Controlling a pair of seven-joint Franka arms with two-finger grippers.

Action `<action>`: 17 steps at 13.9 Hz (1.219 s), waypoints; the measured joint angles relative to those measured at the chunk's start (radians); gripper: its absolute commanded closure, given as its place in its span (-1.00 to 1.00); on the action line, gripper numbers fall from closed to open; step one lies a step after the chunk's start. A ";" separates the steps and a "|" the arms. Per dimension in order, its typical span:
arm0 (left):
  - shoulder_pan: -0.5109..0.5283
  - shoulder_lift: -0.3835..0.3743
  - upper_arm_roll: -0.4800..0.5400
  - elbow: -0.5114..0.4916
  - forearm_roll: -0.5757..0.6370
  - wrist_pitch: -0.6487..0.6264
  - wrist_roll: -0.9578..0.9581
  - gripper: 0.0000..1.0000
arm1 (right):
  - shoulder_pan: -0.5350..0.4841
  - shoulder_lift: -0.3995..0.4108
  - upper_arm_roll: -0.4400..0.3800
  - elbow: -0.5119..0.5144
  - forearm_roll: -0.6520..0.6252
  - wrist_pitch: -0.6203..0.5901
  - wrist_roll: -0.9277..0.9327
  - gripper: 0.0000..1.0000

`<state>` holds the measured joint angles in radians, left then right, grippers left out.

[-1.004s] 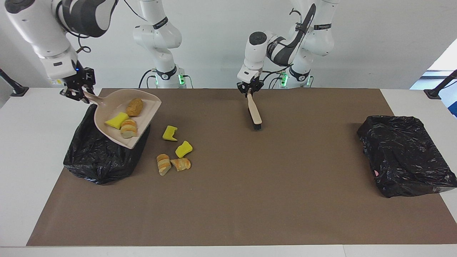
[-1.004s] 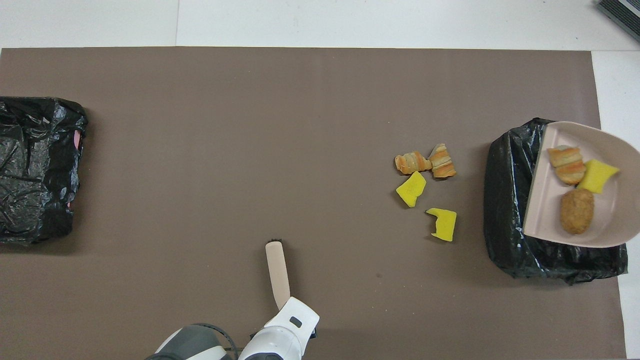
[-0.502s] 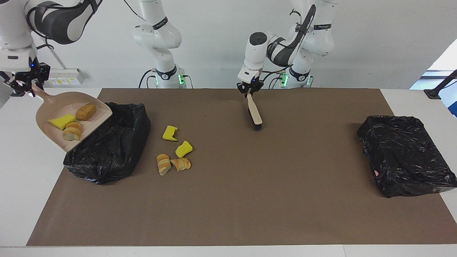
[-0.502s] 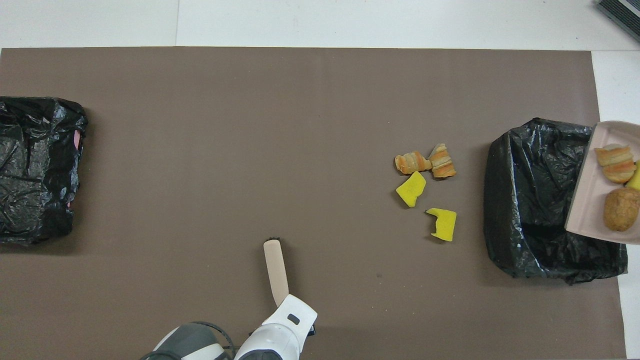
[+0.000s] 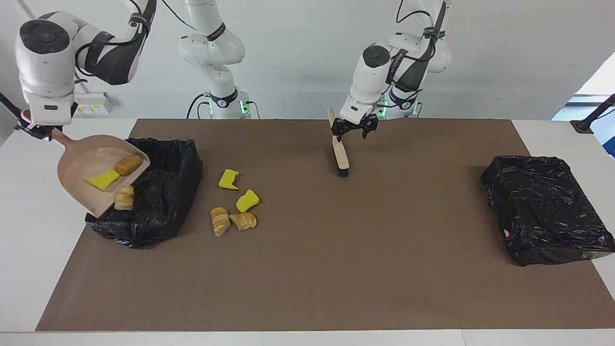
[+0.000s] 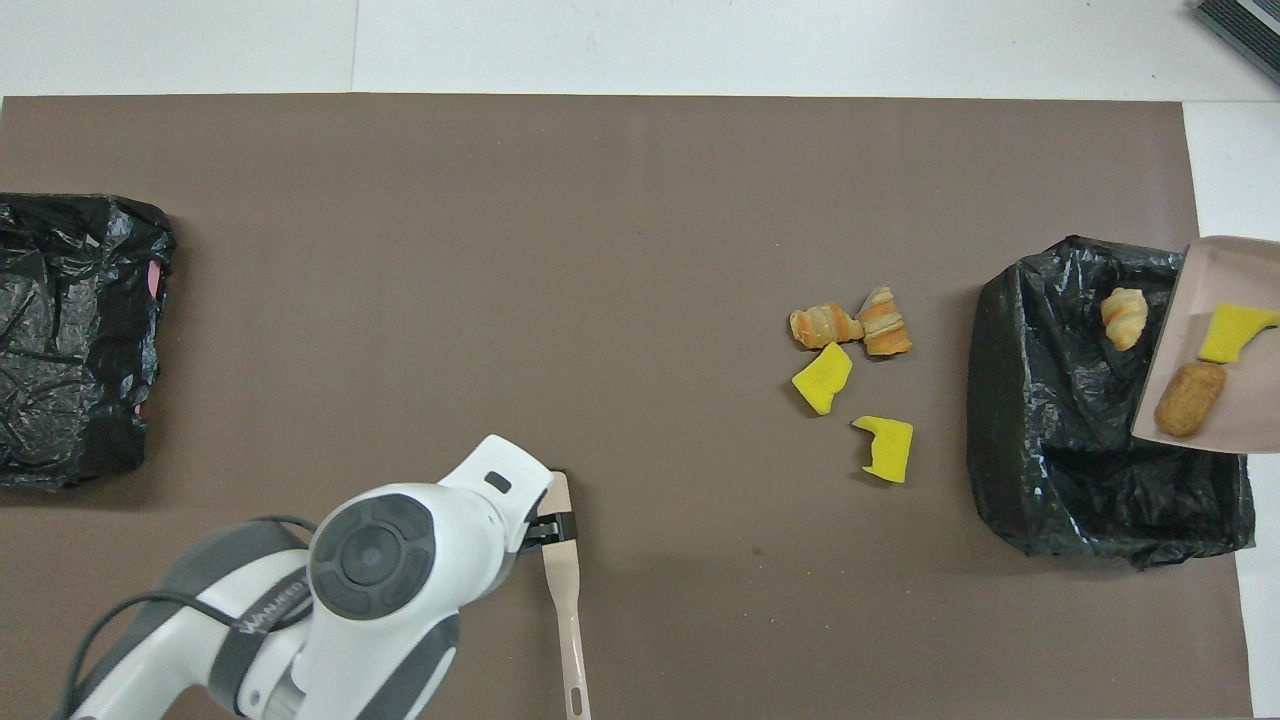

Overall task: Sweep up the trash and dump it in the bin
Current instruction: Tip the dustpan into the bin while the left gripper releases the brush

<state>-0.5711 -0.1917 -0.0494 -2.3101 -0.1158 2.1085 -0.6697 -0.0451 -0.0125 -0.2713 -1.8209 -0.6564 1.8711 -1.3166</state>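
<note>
Dump step: right gripper, clamped on dustpan handle, tips trash into bin at table's right-arm end (left gripper wide, beside brush); next tilt further.

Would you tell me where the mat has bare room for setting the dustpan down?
The widest bare stretch lies between the brush and the bin at the left arm's end. Mat is also bare between the brush and the four loose trash pieces. It is crowded where those pieces lie beside the bin under the dustpan.
</note>
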 measured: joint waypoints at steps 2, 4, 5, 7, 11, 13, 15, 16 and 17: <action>0.107 0.005 0.006 0.085 0.000 -0.060 0.120 -1.00 | 0.017 0.003 0.000 -0.006 -0.041 0.000 0.036 1.00; 0.199 0.032 0.009 0.178 0.001 -0.130 0.261 -1.00 | 0.032 0.006 0.001 -0.012 -0.070 0.000 0.046 1.00; 0.234 0.054 0.010 0.221 0.003 -0.157 0.324 -1.00 | 0.044 0.008 0.001 -0.013 -0.099 0.000 0.049 1.00; 0.305 0.101 0.009 0.306 0.010 -0.206 0.445 -1.00 | 0.078 0.008 0.002 -0.014 -0.180 0.001 0.066 1.00; 0.446 0.161 0.011 0.447 0.013 -0.314 0.639 -1.00 | 0.125 0.008 0.006 -0.013 -0.274 0.011 0.104 1.00; 0.509 0.168 0.011 0.505 0.013 -0.359 0.710 -1.00 | 0.125 0.008 0.005 -0.013 -0.292 0.017 0.101 1.00; 0.552 0.170 0.011 0.561 0.023 -0.410 0.740 -1.00 | 0.126 0.008 0.006 -0.021 -0.320 0.022 0.086 1.00; 0.564 0.171 0.011 0.591 0.036 -0.440 0.745 -1.00 | 0.126 0.009 0.006 -0.030 -0.341 0.034 0.075 1.00; 0.568 0.172 0.011 0.623 0.049 -0.474 0.746 -1.00 | 0.127 0.009 0.007 -0.039 -0.367 0.048 0.046 1.00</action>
<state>-0.0031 -0.0192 -0.0383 -1.6876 -0.0663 1.6342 0.0765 0.0816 -0.0038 -0.2647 -1.8595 -1.0238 1.9191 -1.2702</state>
